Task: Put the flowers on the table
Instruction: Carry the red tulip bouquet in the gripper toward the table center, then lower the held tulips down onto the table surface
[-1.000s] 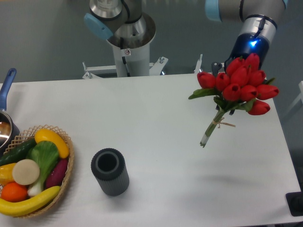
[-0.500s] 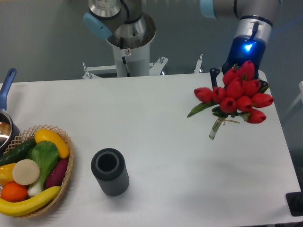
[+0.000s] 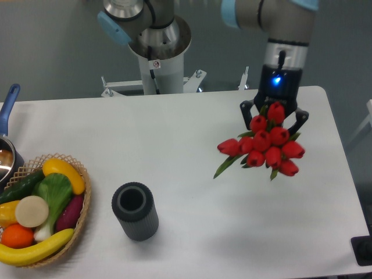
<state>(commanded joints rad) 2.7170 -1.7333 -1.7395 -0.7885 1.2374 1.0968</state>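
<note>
Now, upper right of the frame: the gripper (image 3: pixel 274 114) hangs over the table (image 3: pixel 192 133), its two dark fingers (image 3: pixel 246 110) spread around the flowers (image 3: pixel 264 143), seemingly pinching the hidden stems. The blooms face the camera, off the surface. Lower left, a basket (image 3: pixel 81 200) and a dark cylinder (image 3: pixel 135 210) stand well apart, leaving room to lay them down.

Even, bright overhead light; soft faint shadows, soft focus throughout.
</note>
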